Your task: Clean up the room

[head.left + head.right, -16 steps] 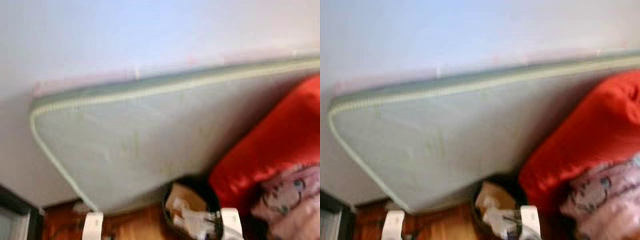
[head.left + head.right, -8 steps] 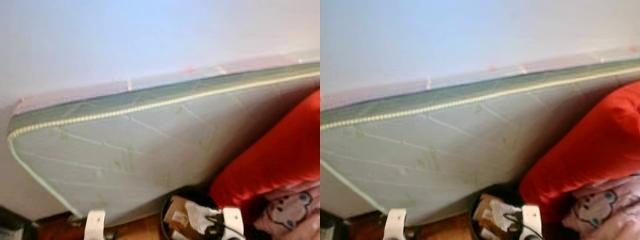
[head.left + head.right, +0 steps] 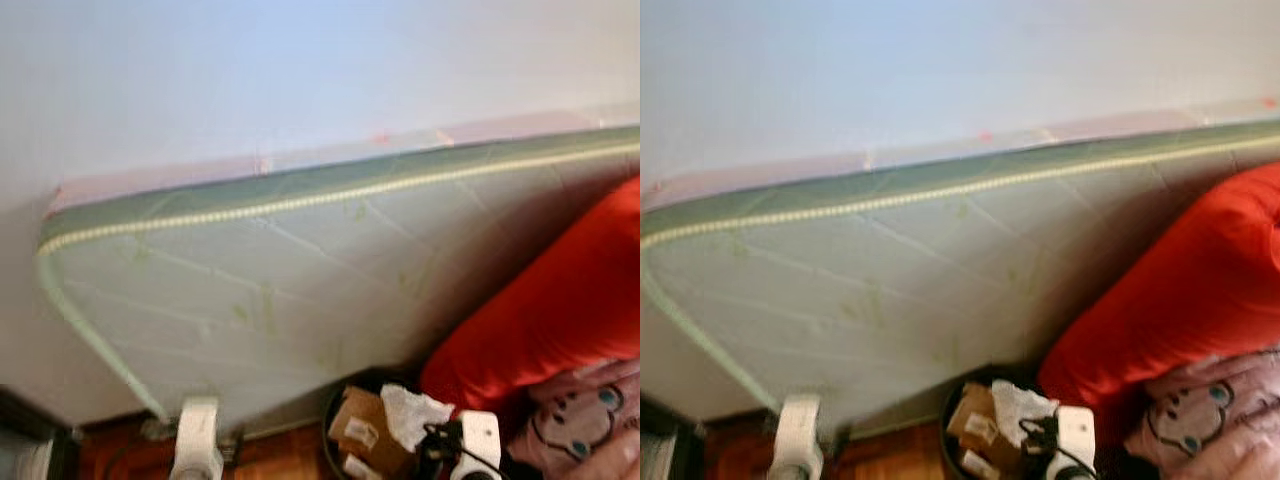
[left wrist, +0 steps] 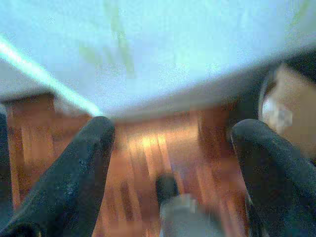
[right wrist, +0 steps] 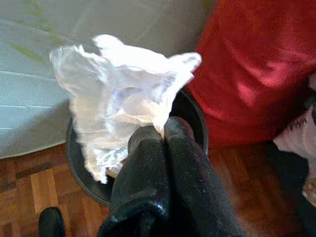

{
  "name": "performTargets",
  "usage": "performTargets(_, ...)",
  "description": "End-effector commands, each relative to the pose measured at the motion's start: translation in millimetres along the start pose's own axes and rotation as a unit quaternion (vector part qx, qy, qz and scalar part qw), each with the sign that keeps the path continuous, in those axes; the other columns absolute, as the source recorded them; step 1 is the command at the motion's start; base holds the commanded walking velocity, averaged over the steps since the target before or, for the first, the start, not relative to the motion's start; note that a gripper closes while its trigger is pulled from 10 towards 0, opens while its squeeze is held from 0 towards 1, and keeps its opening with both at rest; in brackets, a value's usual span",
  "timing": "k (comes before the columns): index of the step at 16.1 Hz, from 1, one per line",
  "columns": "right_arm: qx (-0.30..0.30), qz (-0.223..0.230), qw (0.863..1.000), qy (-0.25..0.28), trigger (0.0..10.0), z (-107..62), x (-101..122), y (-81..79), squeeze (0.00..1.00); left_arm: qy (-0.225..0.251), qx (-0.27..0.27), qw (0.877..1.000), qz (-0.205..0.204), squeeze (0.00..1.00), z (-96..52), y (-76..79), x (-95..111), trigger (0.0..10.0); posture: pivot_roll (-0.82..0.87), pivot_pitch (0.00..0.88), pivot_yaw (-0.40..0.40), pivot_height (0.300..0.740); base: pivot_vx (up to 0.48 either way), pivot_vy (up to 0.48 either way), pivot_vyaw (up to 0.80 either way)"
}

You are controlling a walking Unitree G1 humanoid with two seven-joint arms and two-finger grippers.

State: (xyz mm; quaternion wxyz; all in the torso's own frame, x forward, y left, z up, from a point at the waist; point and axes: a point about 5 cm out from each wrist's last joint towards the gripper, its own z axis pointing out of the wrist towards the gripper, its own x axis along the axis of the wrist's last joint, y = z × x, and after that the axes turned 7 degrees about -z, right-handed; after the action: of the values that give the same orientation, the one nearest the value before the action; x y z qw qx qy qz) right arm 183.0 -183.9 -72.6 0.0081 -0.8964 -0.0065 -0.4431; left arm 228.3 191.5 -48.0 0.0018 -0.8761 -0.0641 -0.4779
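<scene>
Right now the right end effector (image 5: pixel 160 136) has its two black fingers pressed together on a crumpled white tissue (image 5: pixel 118 106), thin, creased and slightly translucent, flaring out above the fingertips. It is held just over a round black bin (image 5: pixel 190 116) that stands on the wooden parquet floor (image 5: pixel 29 190) and already contains cardboard scraps (image 3: pixel 360 425). Behind the bin a pale green mattress (image 3: pixel 280 290) leans against the wall, with a red cushion (image 3: pixel 540 310) beside it. The left end effector (image 4: pixel 170 143) hangs with its fingers spread wide, holding nothing
</scene>
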Motion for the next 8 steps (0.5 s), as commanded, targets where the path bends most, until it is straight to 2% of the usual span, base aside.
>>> performTargets(1, -0.006, 0.009, 1.000, 0.015, 10.0, -1.1, 1.1, 1.2, 0.00, 0.112, -0.020, 0.993, 0.009, 0.00, 13.7, 12.1, 54.6, 10.0, -0.07, 0.075, -0.048, 0.740, 0.000, 0.000, 0.00)
performTargets(2, -0.011, 0.017, 0.999, 0.025, 10.0, -1.7, 2.3, 1.6, 0.00, 0.146, -0.022, 0.989, 0.007, 0.00, 13.1, 11.5, 66.4, 10.0, -0.07, 0.080, -0.046, 0.740, 0.000, 0.000, 0.00)
performTargets(3, -0.020, 0.024, 0.999, 0.031, 10.0, -2.5, 2.3, 2.7, 0.00, 0.166, -0.023, 0.986, 0.008, 0.00, 9.9, 9.5, 68.3, 10.0, -0.08, 0.082, -0.044, 0.740, 0.000, 0.000, 0.00)
performTargets(8, -0.024, 0.024, 0.998, 0.044, 10.0, -4.0, 3.1, 4.7, 0.00, 0.195, -0.024, 0.981, 0.004, 0.00, -5.1, 2.2, 56.4, 10.0, -0.08, 0.091, -0.050, 0.740, 0.000, 0.000, 0.00)
